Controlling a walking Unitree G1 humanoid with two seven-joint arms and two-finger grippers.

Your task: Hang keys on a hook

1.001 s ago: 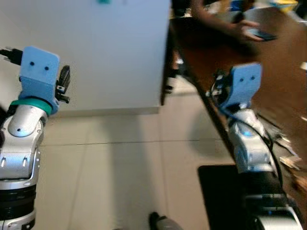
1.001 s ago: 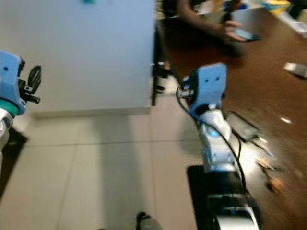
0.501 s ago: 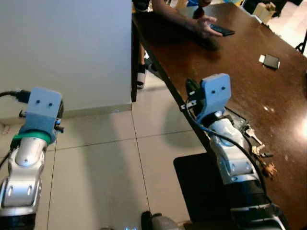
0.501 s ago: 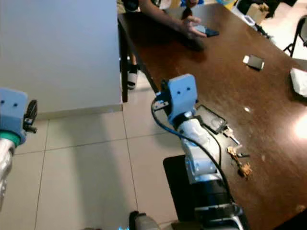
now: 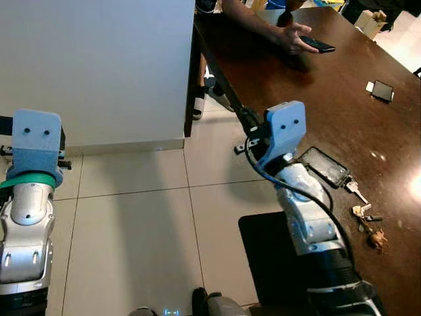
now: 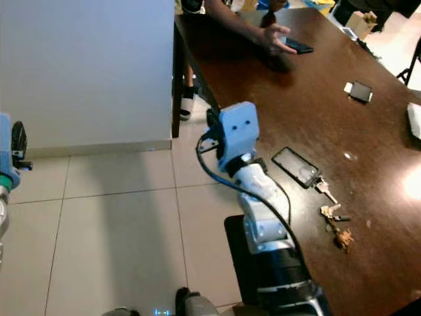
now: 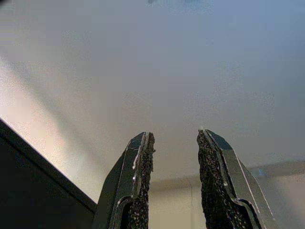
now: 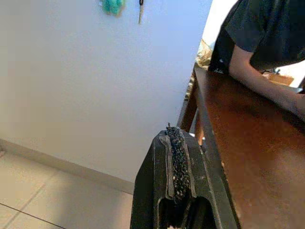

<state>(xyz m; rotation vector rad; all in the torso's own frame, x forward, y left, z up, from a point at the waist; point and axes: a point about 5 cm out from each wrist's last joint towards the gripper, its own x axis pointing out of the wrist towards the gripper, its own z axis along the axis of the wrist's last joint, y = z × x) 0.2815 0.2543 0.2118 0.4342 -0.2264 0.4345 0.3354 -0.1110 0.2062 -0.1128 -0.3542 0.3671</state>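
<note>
Keys (image 6: 332, 221) lie in a loose bunch on the dark wooden tabletop (image 6: 368, 145), just beside a black phone (image 6: 297, 166) and near the table's near edge, untouched and well apart from both arms. Compared with a second ago, when the head camera faced mostly the white wall (image 5: 99, 66) and the tabletop's edge in blur, the view has swung right and sharpened, so the keys, the phone and a second small device (image 6: 358, 91) farther along the table are now plain to see; that shift is the camera turning, not the objects moving. The right gripper (image 8: 178, 176) is raised just off the table's corner with its two black fingers pressed together and nothing between them, pointing toward the wall. The left gripper (image 7: 174, 181) is held up on the robot's left, facing the same wall, its fingers (image 7: 140, 176) apart and empty. At the far end of the table a seated person's hand (image 6: 275, 38) rests by another phone (image 6: 299, 46). High on the wall, in the right wrist view, a teal object (image 8: 112, 5) and a thin dark item hang, possibly where the hook is, though this cannot be told. The task appears barely begun: the robot has the keys in sight, and the next step looks like reaching the right arm across to pick them up.
</note>
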